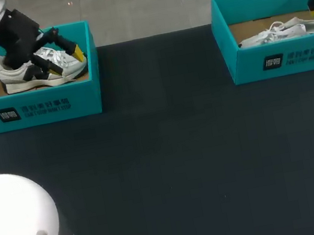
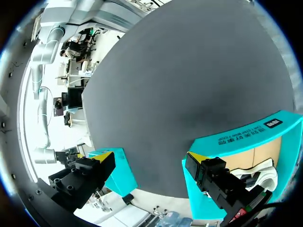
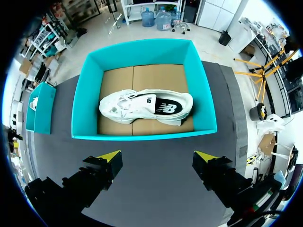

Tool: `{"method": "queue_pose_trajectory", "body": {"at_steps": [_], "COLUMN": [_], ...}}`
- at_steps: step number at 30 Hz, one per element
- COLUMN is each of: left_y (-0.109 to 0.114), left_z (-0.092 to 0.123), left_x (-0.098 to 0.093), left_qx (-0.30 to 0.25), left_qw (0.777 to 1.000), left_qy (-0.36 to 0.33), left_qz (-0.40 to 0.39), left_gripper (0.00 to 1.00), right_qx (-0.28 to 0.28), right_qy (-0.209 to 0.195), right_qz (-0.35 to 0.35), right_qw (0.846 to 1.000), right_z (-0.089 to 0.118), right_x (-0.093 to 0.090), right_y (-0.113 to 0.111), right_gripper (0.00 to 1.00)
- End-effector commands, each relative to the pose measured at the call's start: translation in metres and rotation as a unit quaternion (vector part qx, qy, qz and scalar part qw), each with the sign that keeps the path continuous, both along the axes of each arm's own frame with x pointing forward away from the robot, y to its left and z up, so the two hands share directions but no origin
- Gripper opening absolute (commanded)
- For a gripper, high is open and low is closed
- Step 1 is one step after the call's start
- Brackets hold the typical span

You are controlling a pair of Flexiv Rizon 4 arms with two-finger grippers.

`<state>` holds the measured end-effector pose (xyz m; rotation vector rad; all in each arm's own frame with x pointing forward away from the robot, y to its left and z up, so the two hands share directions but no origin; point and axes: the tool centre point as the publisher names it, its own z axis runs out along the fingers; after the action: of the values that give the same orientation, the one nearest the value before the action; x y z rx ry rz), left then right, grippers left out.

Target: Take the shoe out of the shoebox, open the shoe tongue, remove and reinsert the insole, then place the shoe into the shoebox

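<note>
A white shoe (image 1: pixel 23 80) stands upright in the teal shoebox (image 1: pixel 40 108) at the table's back left. My left gripper (image 1: pixel 76 58) hangs over the shoe's laced front, open, fingers apart and holding nothing. In the left wrist view the gripper (image 2: pixel 150 157) looks out over the box's front wall (image 2: pixel 236 142), with a bit of the shoe (image 2: pixel 265 170) beside one finger. A second white shoe (image 3: pixel 147 106) stands upright in the right shoebox (image 3: pixel 142 47). My right gripper (image 3: pixel 157 156) is open above the table by that box's near wall.
The dark table (image 1: pixel 169 152) stretches wide between the two boxes. The right shoebox (image 1: pixel 281 62) with its shoe (image 1: pixel 285 31) sits at the back right, and my right gripper (image 1: pixel 313 4) hangs over its far right end. The left box (image 3: pixel 40 109) shows far off in the right wrist view.
</note>
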<state>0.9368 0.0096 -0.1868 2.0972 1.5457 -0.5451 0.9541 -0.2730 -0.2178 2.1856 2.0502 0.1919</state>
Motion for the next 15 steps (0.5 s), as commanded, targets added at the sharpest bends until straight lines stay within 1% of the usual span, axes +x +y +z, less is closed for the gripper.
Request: {"method": "queue_pose_trajectory", "body": {"at_steps": [1,3,5,8,10,13,15], "left_y": [0.020,0.030,0.041,0.058,0.070,0.090,0.103], "left_z": [0.007,0.007,0.007,0.009,0.008,0.008,0.008], "left_x": [0.009,0.015,0.020,0.026,0.030,0.038,0.043], "left_qx": [0.049,0.059,0.089,0.100,0.117,0.125,0.144], "left_qw": [0.999,0.998,0.996,0.994,0.992,0.991,0.987], "left_qy": [-0.004,-0.007,-0.017,-0.017,-0.023,-0.022,-0.026], "left_qz": [0.008,0.010,0.020,0.027,0.035,0.052,0.062], "left_gripper": [1.00,1.00,1.00,1.00,1.00,1.00,1.00], "right_qx": [-0.001,-0.001,-0.001,-0.001,-0.001,-0.001,-0.001], "right_qy": [-0.001,-0.001,-0.001,-0.001,-0.001,-0.001,-0.001], "right_qz": [-0.001,-0.001,-0.001,-0.001,-0.001,-0.001,-0.001], "right_qw": [1.000,1.000,1.000,1.000,1.000,1.000,1.000], "right_z": [0.000,0.000,0.000,0.000,0.000,0.000,0.000], "right_x": [-0.001,-0.001,-0.001,-0.001,-0.001,-0.001,-0.001], "right_y": [0.000,0.000,0.000,0.000,0.000,0.000,0.000], "right_gripper": [1.00,1.00,1.00,1.00,1.00,1.00,1.00]}}
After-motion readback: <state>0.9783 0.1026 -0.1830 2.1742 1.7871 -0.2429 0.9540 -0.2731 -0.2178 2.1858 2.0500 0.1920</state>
